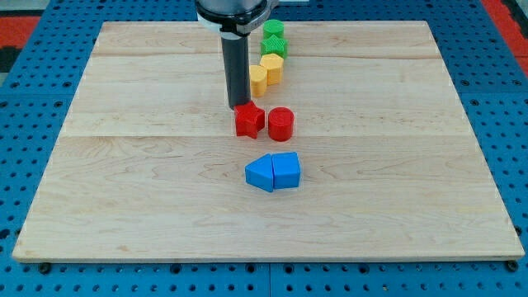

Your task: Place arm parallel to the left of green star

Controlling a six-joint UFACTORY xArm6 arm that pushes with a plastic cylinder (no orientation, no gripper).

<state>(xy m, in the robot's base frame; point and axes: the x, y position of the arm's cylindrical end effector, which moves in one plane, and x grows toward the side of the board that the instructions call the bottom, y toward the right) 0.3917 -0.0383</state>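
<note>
green star sits near the board's top edge, just right of centre, a green round block touching it at twelve o'clock. my tip is down at its seven o'clock, a bare rod with no jaws, right against the red star. yellow blocks lie between; red cylinder beside.

A pale wooden board lies on a blue perforated table, evenly lit, red showing at both top corners.
</note>
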